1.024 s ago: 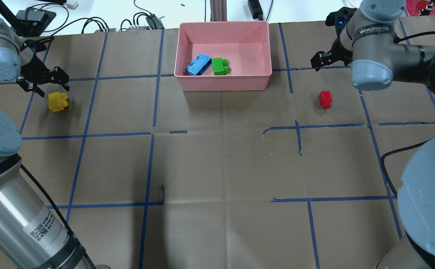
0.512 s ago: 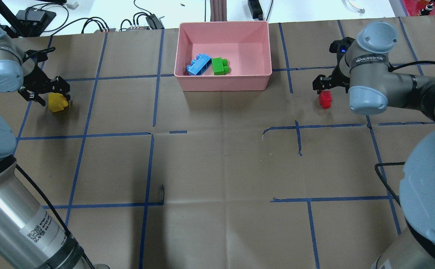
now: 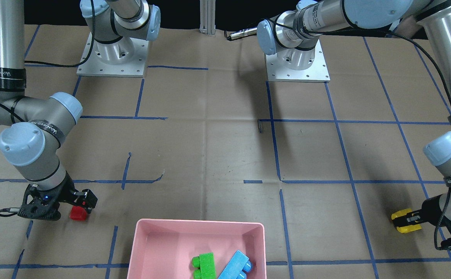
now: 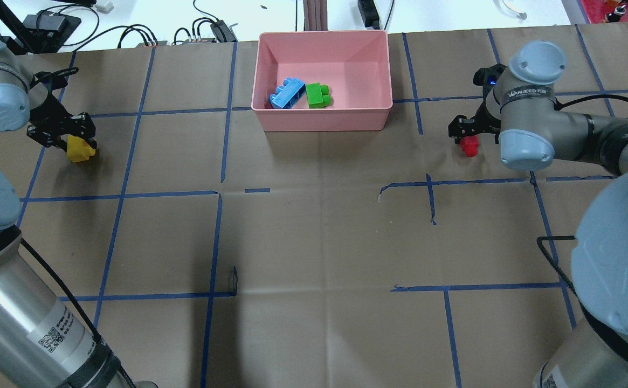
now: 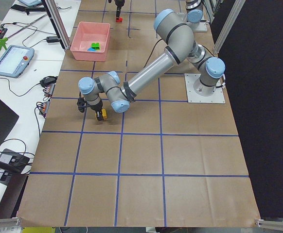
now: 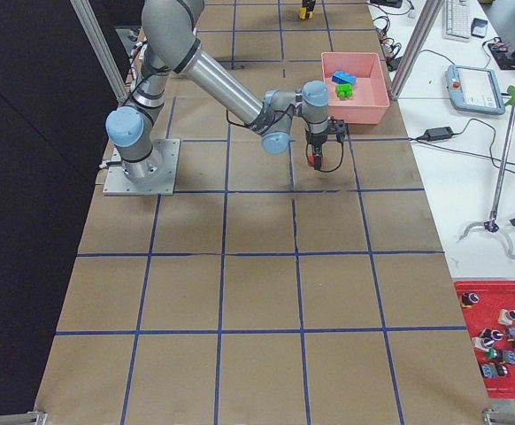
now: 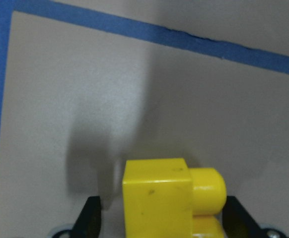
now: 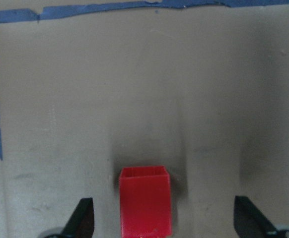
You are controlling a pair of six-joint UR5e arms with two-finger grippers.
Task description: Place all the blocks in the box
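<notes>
We saw the left gripper (image 4: 71, 138) lowered over the yellow two-stud brick (image 7: 157, 198) on the brown paper table (image 4: 314, 231). Its fingers (image 7: 92, 215) stood apart on either side of the brick, not clamped. The right gripper (image 4: 467, 131) likewise stood spread wide around the red one-stud brick (image 8: 145, 206), which sat nearer one finger and touched neither. Both bricks lay outside the pink box (image 4: 322, 125), well apart from it. Inside it, the light blue brick (image 4: 287, 92) and the green brick (image 4: 318, 95) lay side by side.
</notes>
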